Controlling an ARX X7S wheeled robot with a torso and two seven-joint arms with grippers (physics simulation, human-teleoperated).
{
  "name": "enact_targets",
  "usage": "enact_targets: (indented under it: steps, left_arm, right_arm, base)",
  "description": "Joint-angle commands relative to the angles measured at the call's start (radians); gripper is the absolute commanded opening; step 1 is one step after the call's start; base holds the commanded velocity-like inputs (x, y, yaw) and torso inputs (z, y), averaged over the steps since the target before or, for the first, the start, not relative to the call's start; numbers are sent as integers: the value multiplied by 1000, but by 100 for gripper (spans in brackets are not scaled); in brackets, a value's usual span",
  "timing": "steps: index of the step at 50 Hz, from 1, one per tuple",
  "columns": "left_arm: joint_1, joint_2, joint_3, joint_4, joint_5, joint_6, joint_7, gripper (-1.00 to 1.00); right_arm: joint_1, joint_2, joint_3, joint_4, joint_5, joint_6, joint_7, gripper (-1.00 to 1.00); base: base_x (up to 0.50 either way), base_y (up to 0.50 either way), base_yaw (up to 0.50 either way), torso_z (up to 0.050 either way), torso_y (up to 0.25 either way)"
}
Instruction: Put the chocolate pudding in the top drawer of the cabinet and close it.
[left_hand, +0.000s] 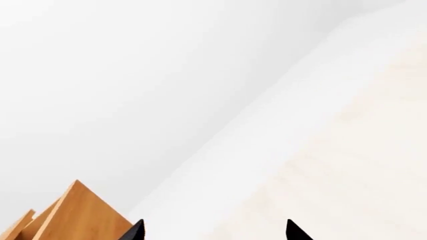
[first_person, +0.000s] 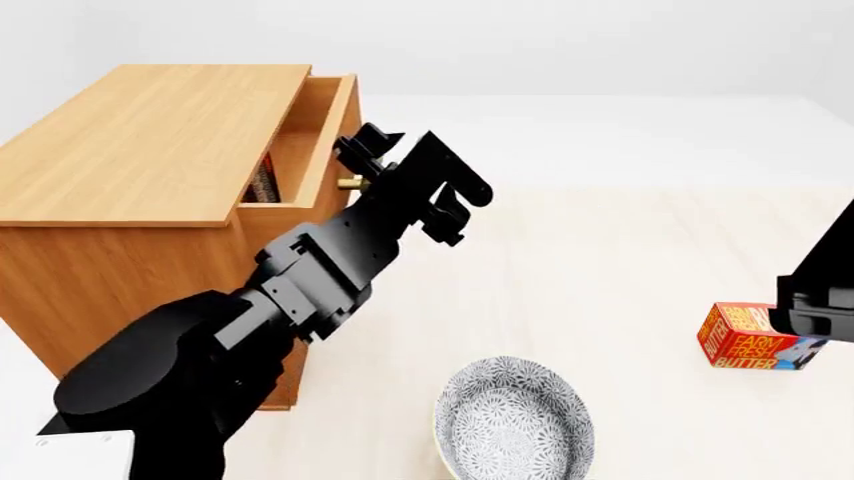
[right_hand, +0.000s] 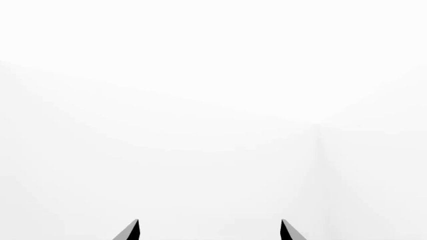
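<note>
Head view: the cabinet (first_person: 147, 190) stands at the left on a pale floor, its top drawer (first_person: 324, 125) pulled partly out. Inside the drawer, against its left inner side, a dark red-brown box with a lighter edge is partly visible; this appears to be the chocolate pudding (first_person: 263, 182), standing on edge. The left arm reaches up beside the drawer front, with the left gripper (first_person: 358, 148) close to the drawer's brass handle (first_person: 352, 184); contact cannot be confirmed. In the left wrist view the two dark fingertips (left_hand: 135, 231) stand well apart with nothing between them, and a corner of the wooden cabinet shows alongside. The right gripper (right_hand: 209, 231) likewise shows its fingertips spread, holding nothing, facing blank white background. On the floor, a patterned bowl (first_person: 514, 420) sits near the bottom edge, and a red-orange butter box (first_person: 758, 338) lies at the right, partly covered by the right arm.
</note>
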Motion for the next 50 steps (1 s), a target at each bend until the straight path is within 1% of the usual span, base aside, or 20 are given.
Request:
enact_targets:
  steps: [1, 4, 10, 14, 16, 34, 50]
  left_arm:
    - [2, 0, -31, -198, -80, -15, -30, 100]
    - [-4, 0, -38, -170, -87, -44, -62, 100]
    - [-43, -6, -65, -80, -143, -168, -203, 100]
    - [-60, -114, -78, 186, -195, -306, -365, 100]
    - [-64, -142, -84, 247, -209, -339, -413, 100]
    - [-71, -134, -71, 242, -182, -377, -509, 100]
    - [-75, -131, -65, 244, -170, -401, -557, 100]
  right_arm:
    - [-6, 2, -8, 5, -14, -14, 4, 100]
    - [-8, 2, -9, 9, -15, -20, 2, 100]
    - [-15, 2, -14, 21, -24, -41, 1, 100]
    - [-19, 2, -16, 18, -31, -44, 9, 100]
    - [-20, 2, -16, 17, -32, -44, 9, 100]
    - [-27, 2, -16, 9, -43, -48, 19, 100]
    - [-28, 2, -10, 13, -35, -47, 13, 100]
  base:
    - [14, -3, -3, 0, 0]
    - [14, 0, -1, 0, 0]
    - [13, 0, 0, 0, 0]
    - [3, 0, 0, 0, 0]
    - [0, 0, 0, 0, 0]
    - [0, 0, 0, 0, 0]
    - [0, 0, 0, 0, 1]
